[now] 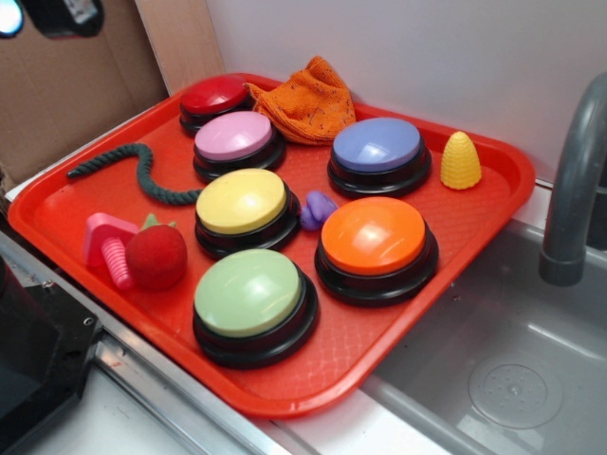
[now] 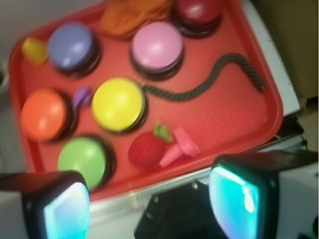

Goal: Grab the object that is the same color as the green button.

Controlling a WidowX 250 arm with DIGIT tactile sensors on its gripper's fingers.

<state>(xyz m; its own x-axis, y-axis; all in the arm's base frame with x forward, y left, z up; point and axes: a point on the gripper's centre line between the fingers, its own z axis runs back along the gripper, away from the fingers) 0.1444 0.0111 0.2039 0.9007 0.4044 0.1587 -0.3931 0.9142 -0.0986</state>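
Red tray (image 1: 455, 284) on the tabletop beside a sink (image 1: 512, 379), with a grey faucet (image 1: 574, 180) at far right. The tray carries six domed buttons with black bases: green button (image 1: 248, 294) at the near edge, yellow button (image 1: 241, 202) just beyond it, pink button (image 1: 234, 137) farther back, red button (image 1: 214, 96) at the far left corner, orange button (image 1: 374, 237) to the right of the yellow one, and blue button (image 1: 377, 146) beyond the orange one.

The rope (image 1: 142, 171), dark green and wavy, lies flat on the tray's left part, to the left of the pink and yellow buttons; in the wrist view its one end (image 2: 149, 90) lies just beside the yellow button. Nothing grips it.

A red strawberry (image 1: 157, 256) with a green leaf sits left of the green button, touching a pink bolt (image 1: 109, 248). A small purple piece (image 1: 318, 210) lies between the yellow and orange buttons. An orange cloth (image 1: 308, 100) is bunched at the far edge, and a yellow corn piece (image 1: 461, 161) stands right of the blue button.

The pincer (image 2: 149, 204) hangs above the tray's near edge, well apart from the rope; its two fingers (image 2: 239, 199) stand wide apart and hold nothing.
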